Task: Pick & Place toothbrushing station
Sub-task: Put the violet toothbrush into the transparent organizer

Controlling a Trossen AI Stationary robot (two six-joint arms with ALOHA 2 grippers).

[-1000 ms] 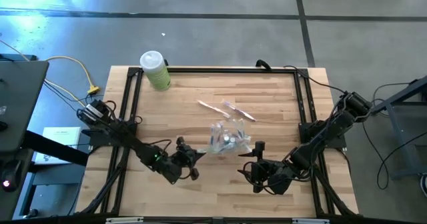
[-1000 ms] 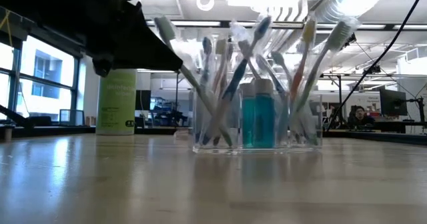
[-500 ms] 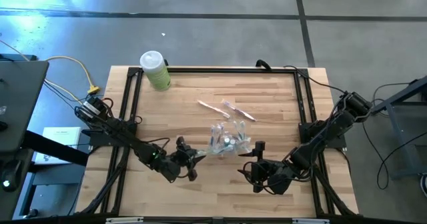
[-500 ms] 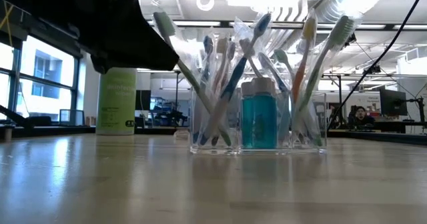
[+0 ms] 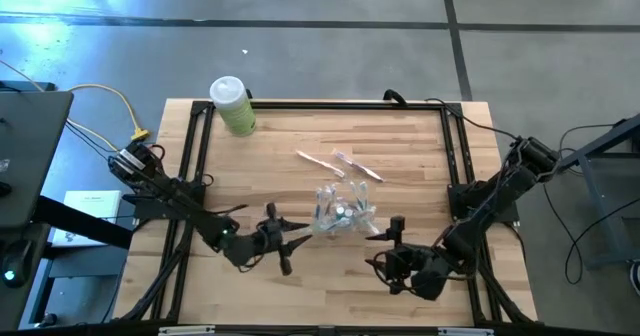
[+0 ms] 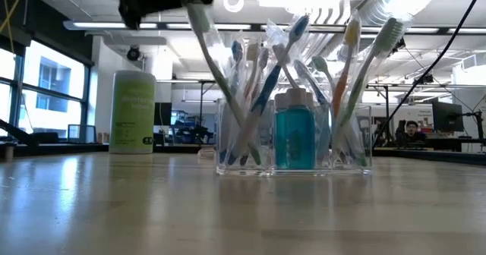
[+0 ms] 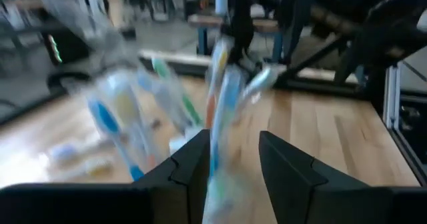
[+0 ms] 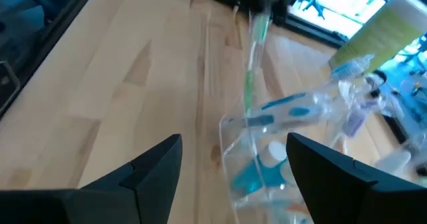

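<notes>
Left claw (image 5: 297, 242) backs off clear holder (image 5: 340, 212), fingers apart, toothbrush (image 6: 216, 73) released inside; right claw (image 5: 385, 234) wide apart nearby. Placement done.

Clear holder (image 6: 292, 145) upright mid-table — toothbrushes (image 6: 258, 88) splayed inside, blue bottle (image 6: 294, 133) centred

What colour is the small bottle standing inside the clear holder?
Teal-blue bottle with a white cap; the low view shows it best.
</notes>
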